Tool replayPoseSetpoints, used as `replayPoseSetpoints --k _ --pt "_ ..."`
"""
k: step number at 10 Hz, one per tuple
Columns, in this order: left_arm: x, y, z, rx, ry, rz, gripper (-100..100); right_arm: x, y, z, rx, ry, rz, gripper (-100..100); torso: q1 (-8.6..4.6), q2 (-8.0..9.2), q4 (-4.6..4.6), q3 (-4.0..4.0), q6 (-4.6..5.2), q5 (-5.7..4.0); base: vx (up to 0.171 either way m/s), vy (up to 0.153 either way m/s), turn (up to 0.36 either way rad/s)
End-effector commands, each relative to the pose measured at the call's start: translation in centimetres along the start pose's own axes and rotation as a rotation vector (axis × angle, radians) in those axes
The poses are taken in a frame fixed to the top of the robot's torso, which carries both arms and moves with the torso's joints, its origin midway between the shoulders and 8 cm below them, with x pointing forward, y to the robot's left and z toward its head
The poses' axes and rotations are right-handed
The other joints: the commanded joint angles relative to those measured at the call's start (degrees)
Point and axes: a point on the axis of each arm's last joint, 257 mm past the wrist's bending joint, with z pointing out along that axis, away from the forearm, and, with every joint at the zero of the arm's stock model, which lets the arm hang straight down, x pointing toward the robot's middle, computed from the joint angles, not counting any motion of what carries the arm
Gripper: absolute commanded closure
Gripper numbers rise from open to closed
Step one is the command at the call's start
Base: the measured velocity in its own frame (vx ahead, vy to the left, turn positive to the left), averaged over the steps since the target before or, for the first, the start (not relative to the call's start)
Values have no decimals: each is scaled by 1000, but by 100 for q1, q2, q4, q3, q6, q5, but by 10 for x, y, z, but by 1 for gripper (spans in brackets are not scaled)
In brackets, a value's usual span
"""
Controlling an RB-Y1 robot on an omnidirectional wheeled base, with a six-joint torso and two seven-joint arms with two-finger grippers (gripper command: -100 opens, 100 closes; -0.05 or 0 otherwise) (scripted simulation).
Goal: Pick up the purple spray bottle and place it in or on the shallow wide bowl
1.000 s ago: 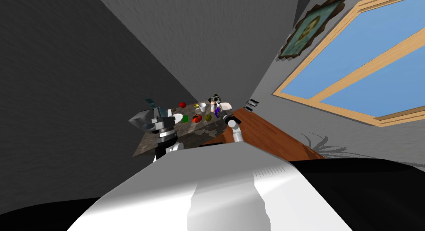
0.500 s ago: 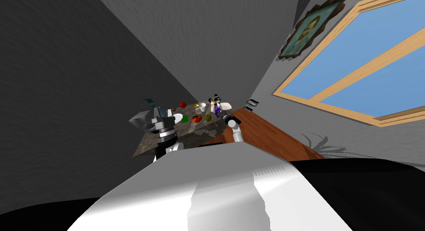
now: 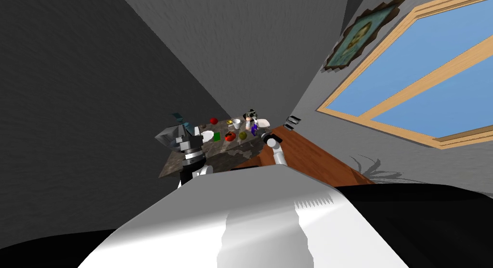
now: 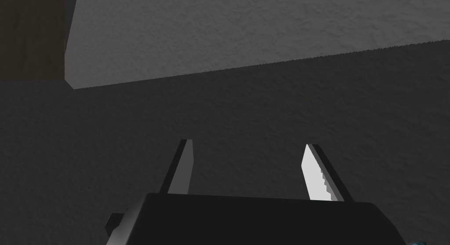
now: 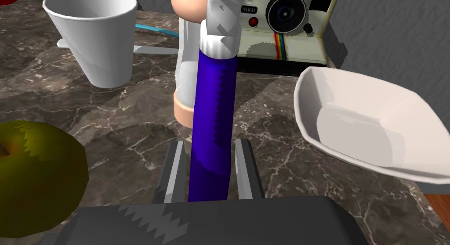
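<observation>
Closest to us, the right claw [image 5: 208,143] is closed on the lower part of the purple spray bottle [image 5: 215,101]. Its two fingers [image 5: 176,167] stand narrow apart and press the sides of the bottle. The bottle is upright between them and rises well past the fingertips, with a white collar [image 5: 219,42] at its top. Its foot is hidden behind the dark body of the claw, so we cannot tell if it touches the table [image 5: 132,123], which has a dark marble top with pale veins.

The left claw [image 4: 248,143] is wide open and holds nothing. The head view shows the left arm [image 3: 191,154] over the left end of the table.

Beside the right claw, on our left, lies a yellow-green apple [image 5: 35,176]. On our right, near the bottle but apart from it, sits the shallow wide bowl [image 5: 364,128], white, with its hollow open toward the claw.

Just behind the bottle stands a pale cylinder [image 5: 186,79] with peach-coloured ends, partly covered by the bottle. Farther to the left is a white cup [image 5: 94,35], upright. Behind the cup lies a thin tool with a light blue handle [image 5: 154,30].

At the far edge stands a cream instant camera [image 5: 285,27] with a rainbow stripe under the lens. Small letters beside the lens read something like "NUGO", but we are not sure of them. Behind the camera is the grey wall [image 5: 386,31].
</observation>
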Motion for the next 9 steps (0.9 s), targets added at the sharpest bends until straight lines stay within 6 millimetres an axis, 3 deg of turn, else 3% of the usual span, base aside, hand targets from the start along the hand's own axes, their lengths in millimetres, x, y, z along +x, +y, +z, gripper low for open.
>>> replayPoseSetpoints --k 1,9 --pt "0 0 0 0 0 0 0 -18 17 -4 -8 -46 -23 100 0 0 0 0 0 0 -90 27 -20" --pt "0 0 0 0 0 0 0 -53 85 -7 -75 -143 57 100 -189 -9 -104 -56 92 -52 -93 -41 -27"
